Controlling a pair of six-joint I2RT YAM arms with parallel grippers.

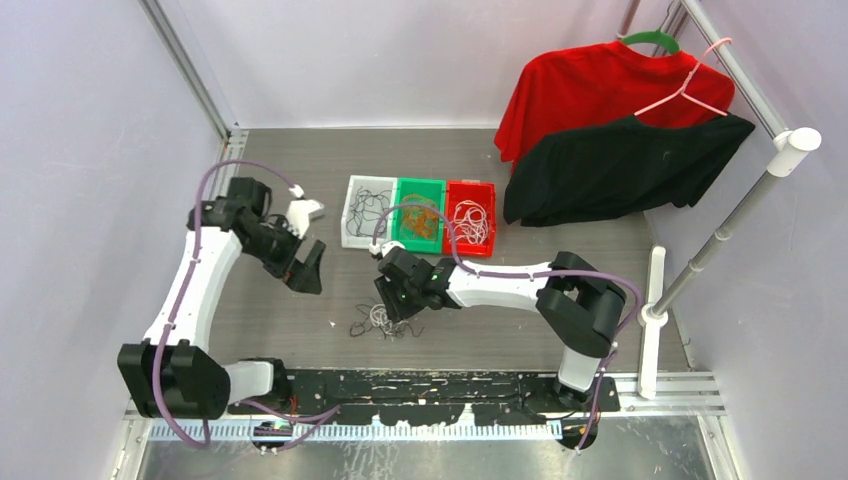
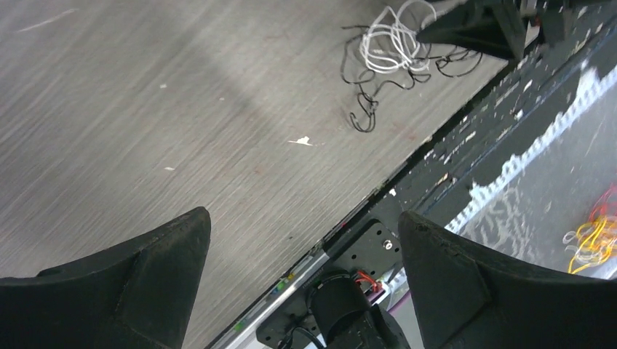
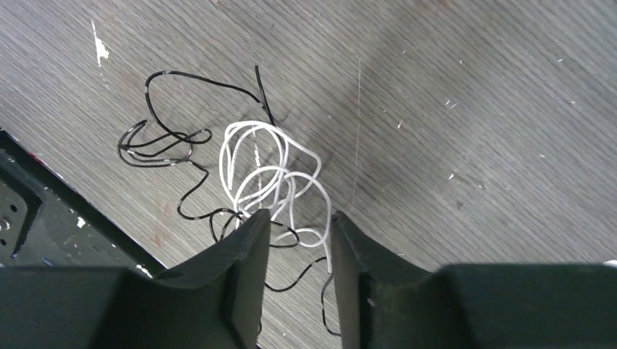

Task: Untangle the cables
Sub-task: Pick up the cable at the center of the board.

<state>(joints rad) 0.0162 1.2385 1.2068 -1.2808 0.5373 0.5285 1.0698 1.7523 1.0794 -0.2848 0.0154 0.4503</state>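
Observation:
A small tangle of thin white and black cables [image 1: 384, 320] lies on the grey table near the front edge. In the right wrist view the white cable [image 3: 268, 173] is a bunch of loops, with the black cable [image 3: 166, 138] winding around and under it. My right gripper [image 1: 396, 301] hangs just over the tangle, narrowly open [image 3: 300, 218], with white and black strands lying between its fingertips. My left gripper [image 1: 306, 270] is wide open and empty [image 2: 305, 240], off to the left of the tangle [image 2: 393, 47].
Three bins stand behind the tangle: a white one [image 1: 352, 222] with black cords, a green one [image 1: 420, 186] with orange cords, and a red one [image 1: 470, 188] with white cords. Red and black shirts [image 1: 610, 150] hang at the back right. The table's black front rail [image 2: 466, 182] is close by.

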